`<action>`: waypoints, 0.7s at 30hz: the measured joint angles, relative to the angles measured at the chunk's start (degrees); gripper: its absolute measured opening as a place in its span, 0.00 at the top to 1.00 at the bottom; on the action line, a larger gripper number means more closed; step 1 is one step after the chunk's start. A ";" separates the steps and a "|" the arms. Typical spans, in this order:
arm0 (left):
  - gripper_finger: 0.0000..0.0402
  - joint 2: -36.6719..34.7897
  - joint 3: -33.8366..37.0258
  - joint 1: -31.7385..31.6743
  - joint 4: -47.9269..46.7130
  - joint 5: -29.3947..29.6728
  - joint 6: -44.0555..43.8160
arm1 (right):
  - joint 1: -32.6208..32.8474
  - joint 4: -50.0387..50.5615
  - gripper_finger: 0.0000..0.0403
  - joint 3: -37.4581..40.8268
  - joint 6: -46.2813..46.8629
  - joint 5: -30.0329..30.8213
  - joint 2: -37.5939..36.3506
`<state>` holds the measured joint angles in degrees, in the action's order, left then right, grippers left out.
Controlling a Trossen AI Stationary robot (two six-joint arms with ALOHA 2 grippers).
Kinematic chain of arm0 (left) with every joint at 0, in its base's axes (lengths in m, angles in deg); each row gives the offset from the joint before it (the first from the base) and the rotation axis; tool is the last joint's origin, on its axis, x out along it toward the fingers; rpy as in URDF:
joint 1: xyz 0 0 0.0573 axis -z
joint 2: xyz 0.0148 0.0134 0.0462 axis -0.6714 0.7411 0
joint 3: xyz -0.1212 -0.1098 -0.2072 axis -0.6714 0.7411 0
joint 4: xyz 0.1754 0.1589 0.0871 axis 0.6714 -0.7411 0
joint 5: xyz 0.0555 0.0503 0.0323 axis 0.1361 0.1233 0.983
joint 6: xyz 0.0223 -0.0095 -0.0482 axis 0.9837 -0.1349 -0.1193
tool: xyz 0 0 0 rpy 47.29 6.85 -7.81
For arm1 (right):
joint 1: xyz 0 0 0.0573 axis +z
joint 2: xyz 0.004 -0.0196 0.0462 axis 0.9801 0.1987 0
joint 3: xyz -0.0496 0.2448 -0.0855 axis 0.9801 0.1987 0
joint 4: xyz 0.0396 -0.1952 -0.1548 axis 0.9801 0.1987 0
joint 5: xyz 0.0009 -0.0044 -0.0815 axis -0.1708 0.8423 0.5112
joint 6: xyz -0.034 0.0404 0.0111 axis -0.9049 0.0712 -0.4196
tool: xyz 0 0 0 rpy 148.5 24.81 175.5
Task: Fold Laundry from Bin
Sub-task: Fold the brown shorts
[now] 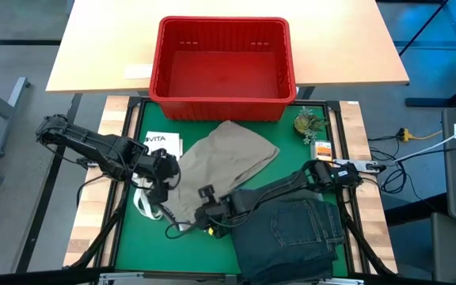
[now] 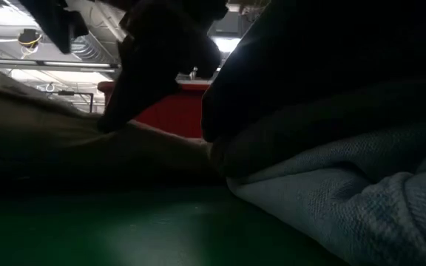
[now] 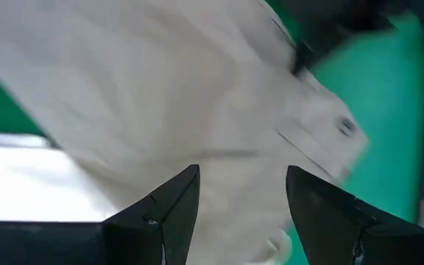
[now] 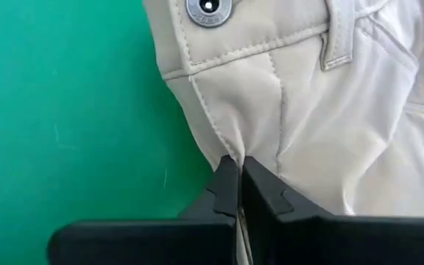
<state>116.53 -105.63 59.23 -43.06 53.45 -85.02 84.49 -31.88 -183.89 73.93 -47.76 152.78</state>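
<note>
Khaki trousers lie spread on the green mat of the table, just in front of the red bin, which stands empty on the pale table top beyond. The right end effector is pinched tight on the trousers' waistband edge, beside a metal button and a belt loop. The left end effector hovers over the cloth's other side with its fingers spread wide, gripping nothing. Folded dark jeans sit just beside the trousers, under the right arm, and fill much of the low view. A white card, a small plant and an orange tag rest near the mat's far edge.
</note>
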 joint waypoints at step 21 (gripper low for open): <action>0.51 0.80 9.59 24.17 9.43 6.62 -24.19 | 0.02 7.97 0.97 -0.22 1.65 -0.17 -3.27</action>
<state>117.33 -96.04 83.41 -33.63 60.07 -109.21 84.52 -23.91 -184.11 75.59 -47.94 149.51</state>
